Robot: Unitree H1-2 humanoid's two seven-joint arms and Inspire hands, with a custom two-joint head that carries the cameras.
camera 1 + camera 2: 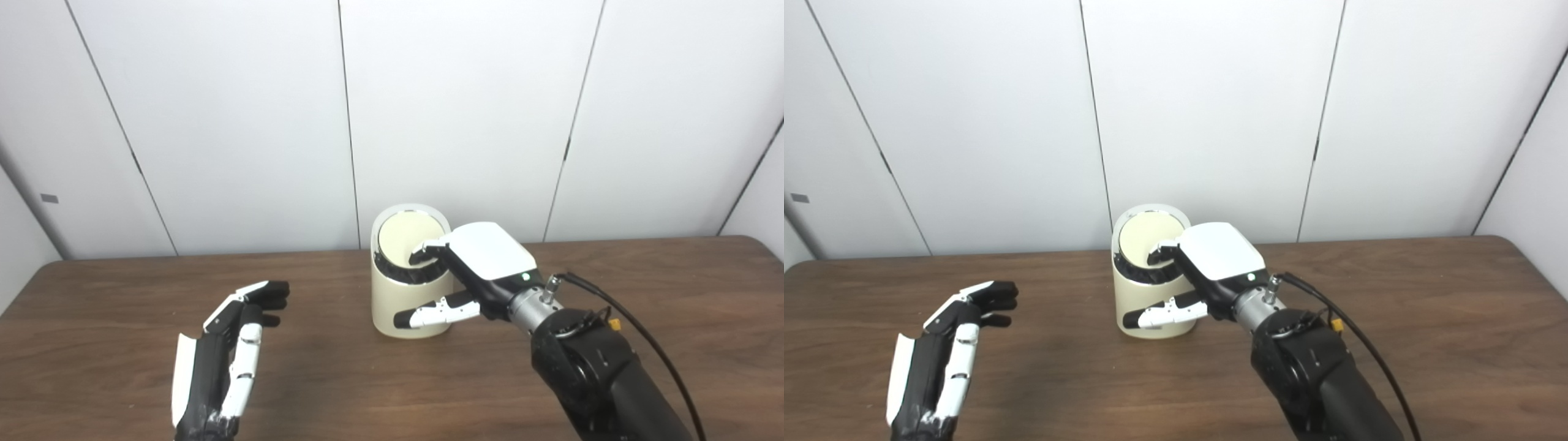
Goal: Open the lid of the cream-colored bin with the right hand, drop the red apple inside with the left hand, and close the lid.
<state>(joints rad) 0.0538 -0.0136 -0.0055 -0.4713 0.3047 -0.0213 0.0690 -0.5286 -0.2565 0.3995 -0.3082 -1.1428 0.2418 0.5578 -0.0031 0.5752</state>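
The right hand's fingers curl over the bin's rim and rest on the lid, while its thumb lies across the front of the bin's wall lower down. So the right hand is at the bin, fingers on top and thumb on the side; whether it truly grips is unclear. The lid is a cream disc set inside a dark ring, tilted with its face turned toward the camera. The bin stands upright on the worktop, its long axis vertical, near the far edge and about mid-width. No writing or label can be read on it.

The left hand is well apart from the bin, high over the worktop, its fingers bent over to the right, holding nothing. No apple shows in either view.
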